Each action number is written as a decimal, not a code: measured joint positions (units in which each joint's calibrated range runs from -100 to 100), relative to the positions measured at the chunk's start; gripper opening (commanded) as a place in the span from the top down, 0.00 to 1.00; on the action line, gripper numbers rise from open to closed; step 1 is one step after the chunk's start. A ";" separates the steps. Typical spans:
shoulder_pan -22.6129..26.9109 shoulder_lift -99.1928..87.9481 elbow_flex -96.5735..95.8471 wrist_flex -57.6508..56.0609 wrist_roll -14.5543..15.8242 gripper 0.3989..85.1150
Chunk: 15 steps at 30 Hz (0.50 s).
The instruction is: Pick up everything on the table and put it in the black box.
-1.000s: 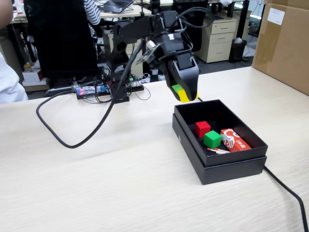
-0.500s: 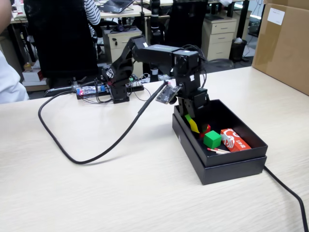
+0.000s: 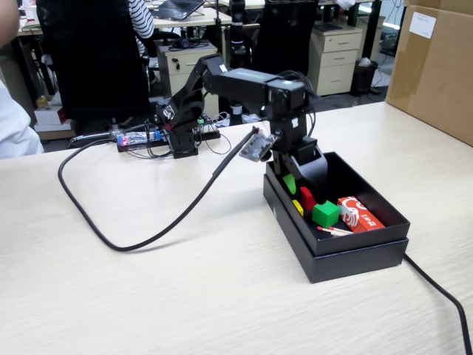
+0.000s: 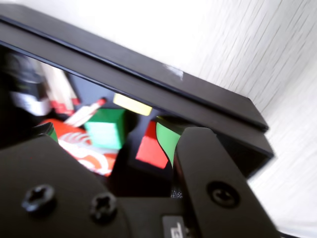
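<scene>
The table (image 3: 148,288) was big and pale. The black box (image 3: 355,255) sat on its right side in the fixed view. The arm (image 3: 244,81) bent down into the box's far left corner. Its gripper (image 3: 294,188) hung apart, holding nothing. Just under it lay the yellow cube (image 3: 297,207), next to the red cube (image 3: 307,197) and the green cube (image 3: 325,214). A packet (image 3: 358,214) lay at the right.
</scene>
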 measured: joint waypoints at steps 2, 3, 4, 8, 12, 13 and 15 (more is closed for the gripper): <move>-0.15 -7.90 -2.92 -0.23 0.00 0.51; -0.20 -11.65 -4.47 -0.31 -0.05 0.51; -0.34 -15.02 -5.48 -0.31 -0.05 0.50; -1.86 -27.57 -9.77 -0.31 -0.24 0.49; -3.32 -40.78 -17.53 -0.39 -1.12 0.45; -4.00 -44.01 -19.53 -0.39 -1.47 0.45; -5.27 -51.00 -24.65 -0.39 -2.10 0.43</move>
